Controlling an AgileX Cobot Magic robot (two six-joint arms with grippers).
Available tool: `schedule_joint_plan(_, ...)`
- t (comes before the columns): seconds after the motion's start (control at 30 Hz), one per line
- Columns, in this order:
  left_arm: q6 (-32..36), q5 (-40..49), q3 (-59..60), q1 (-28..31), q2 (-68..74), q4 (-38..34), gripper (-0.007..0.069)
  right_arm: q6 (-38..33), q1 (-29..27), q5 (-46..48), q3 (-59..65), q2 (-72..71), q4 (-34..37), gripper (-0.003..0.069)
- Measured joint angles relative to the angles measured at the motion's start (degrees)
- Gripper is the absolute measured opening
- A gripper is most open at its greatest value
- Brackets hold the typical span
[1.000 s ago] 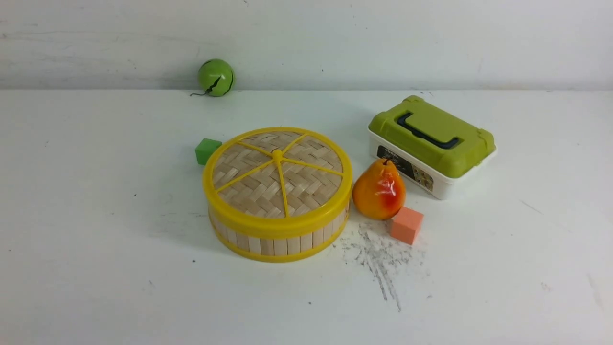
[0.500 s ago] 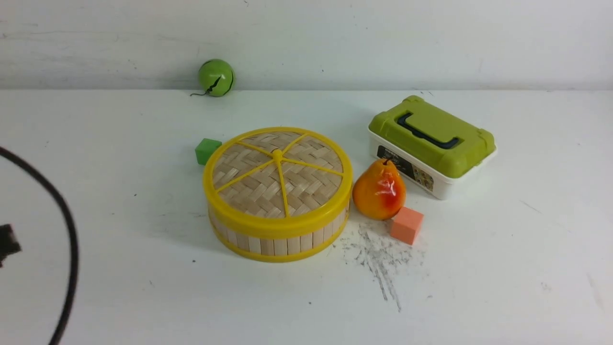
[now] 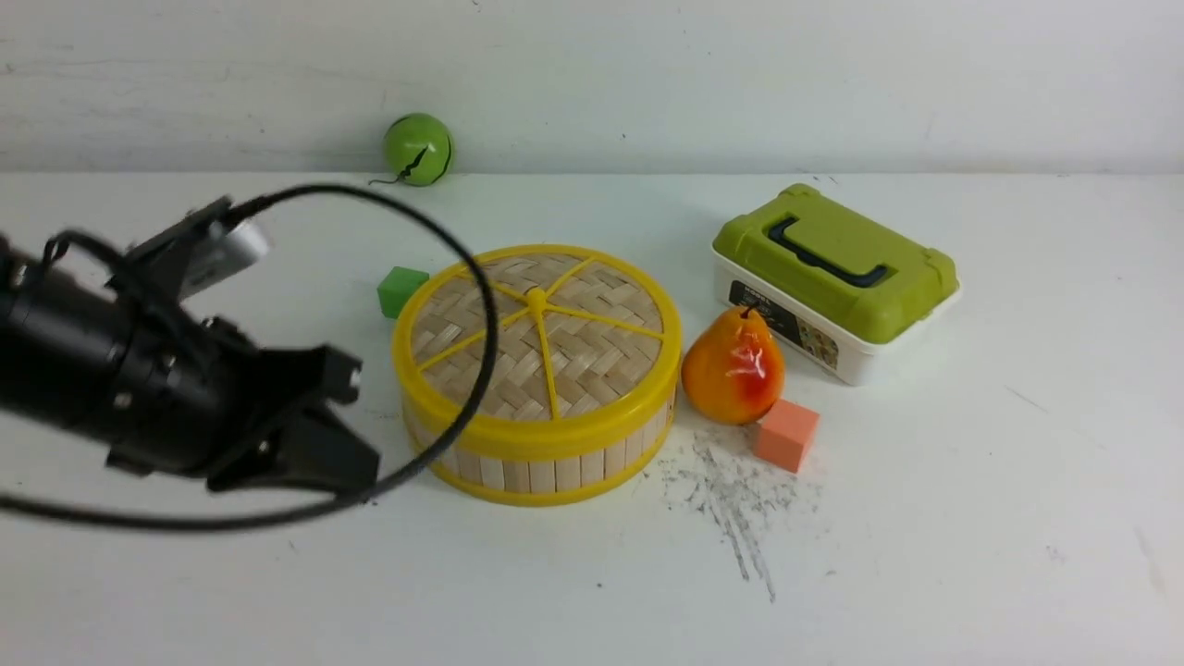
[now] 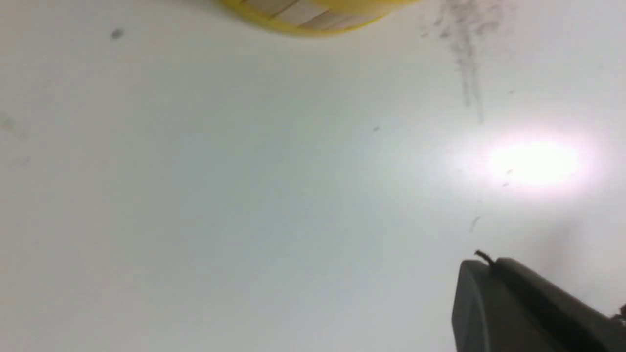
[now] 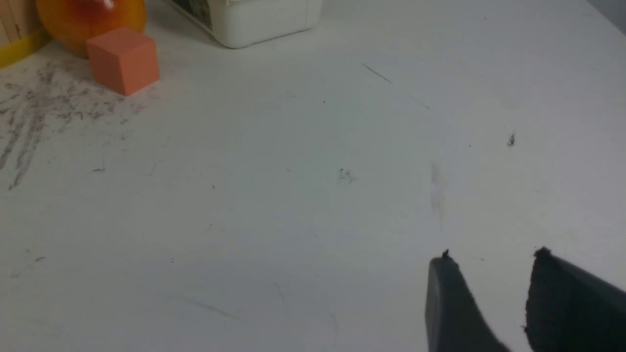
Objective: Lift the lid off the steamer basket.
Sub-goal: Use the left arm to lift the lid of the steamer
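Lid (image 3: pixel 536 338), flat round woven bamboo, yellow-rimmed, seated on pale bamboo-slat steamer basket (image 3: pixel 536 462), centre of white desk (image 3: pixel 971 555). Left pincer (image 3: pixel 347 421) pressed together, empty, beside basket; to be spread, set across rim, lift kept vertical.

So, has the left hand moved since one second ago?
Yes. A second ago it was outside the front view; now the left hand has come in from the left, and its tips are close beside the steamer basket, not touching it.
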Motion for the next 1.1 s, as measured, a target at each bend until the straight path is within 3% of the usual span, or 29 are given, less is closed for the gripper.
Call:
schedule_joint_plan(0.13,-1.0,1.9,-12.0,-3.2,7.4,2.5,-0.0013,0.0,0.0,0.0,0.0,0.0,0.0,0.0240)
schedule_joint_plan(0.3,-7.5,3.7,-27.7,-8.7,16.1,14.2,-0.0013,0.0,0.0,0.0,0.0,0.0,0.0,0.0240)
schedule_joint_plan(0.4,-11.9,4.2,-38.5,-12.6,22.4,25.0,-0.0004,0.0,0.0,0.0,0.0,0.0,0.0,0.0240)
schedule_joint_plan(0.43,-12.1,4.2,-39.1,-12.6,22.8,25.0,-0.0002,0.0,0.0,0.0,0.0,0.0,0.0,0.0240)
schedule_joint_plan(0.47,-13.3,4.4,-44.1,-14.2,26.3,29.5,0.0024,0.0,0.0,0.0,0.0,0.0,0.0,0.0240)
schedule_joint_plan(0.6,-15.1,5.1,-51.7,-16.8,33.1,35.5,0.0151,0.0,0.0,0.0,0.0,0.0,0.0,0.0240)
schedule_joint_plan(0.63,-15.3,5.1,-52.0,-16.9,33.4,35.7,0.0151,0.0,0.0,0.0,0.0,0.0,0.0,0.0240)
schedule_joint_plan(0.73,-16.9,4.8,-56.2,-18.6,38.4,38.6,0.0270,0.0,0.0,0.0,0.0,0.0,0.0,0.0240)
schedule_joint_plan(0.8,-17.9,4.2,-57.0,-19.0,40.1,39.1,0.0305,0.0,0.0,0.0,0.0,0.0,0.0,0.0240)
schedule_joint_plan(1.1,-23.7,1.5,-57.4,-19.1,44.7,43.0,0.0314,0.0,0.0,0.0,0.0,0.0,0.0,0.0240)
